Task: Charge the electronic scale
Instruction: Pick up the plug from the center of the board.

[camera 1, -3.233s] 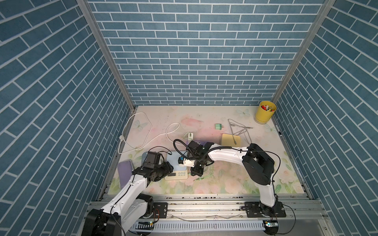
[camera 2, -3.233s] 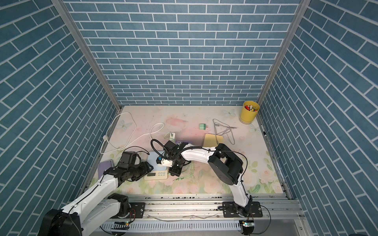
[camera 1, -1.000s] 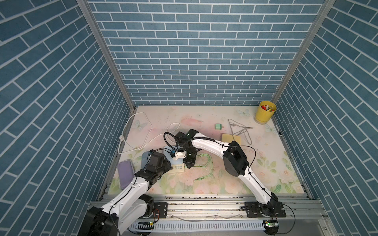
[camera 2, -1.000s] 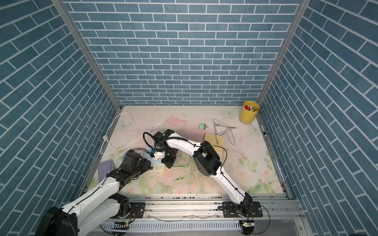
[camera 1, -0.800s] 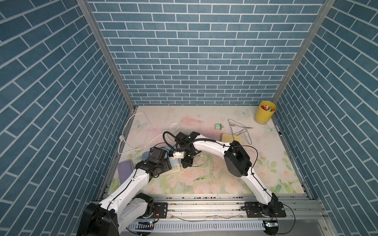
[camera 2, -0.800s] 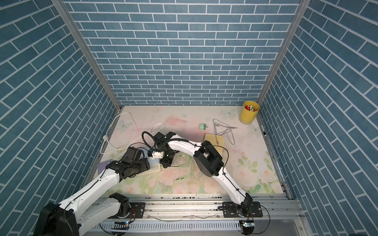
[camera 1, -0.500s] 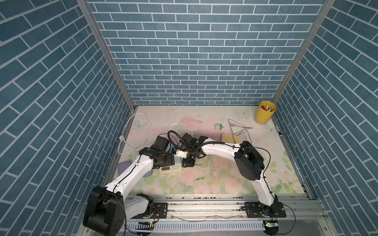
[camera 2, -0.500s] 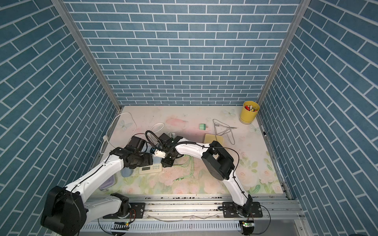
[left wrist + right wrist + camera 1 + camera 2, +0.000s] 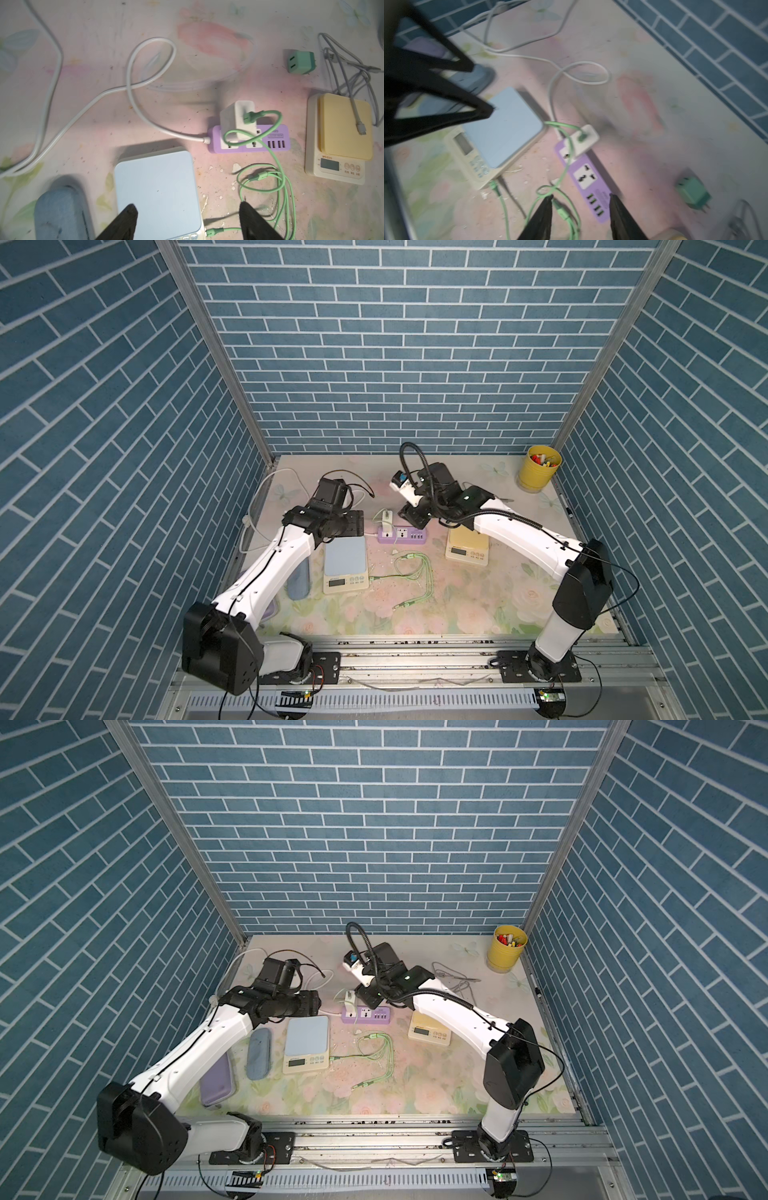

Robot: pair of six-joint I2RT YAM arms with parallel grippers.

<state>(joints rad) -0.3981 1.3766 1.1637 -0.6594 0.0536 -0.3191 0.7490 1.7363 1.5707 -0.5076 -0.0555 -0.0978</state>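
Blue-topped scale [image 9: 345, 562] lies flat on the floral table [image 9: 478, 605], left of centre and just in front of the purple power strip [image 9: 409, 536]. A green cable [image 9: 415, 568] meets its side next to the buttons and loops up to the white charger [image 9: 239, 120] seated in the strip. The left gripper [image 9: 187, 209] hovers over the scale's far edge, fingers spread wide and empty. The right gripper [image 9: 581, 199] hangs above the strip, fingers parted, holding nothing.
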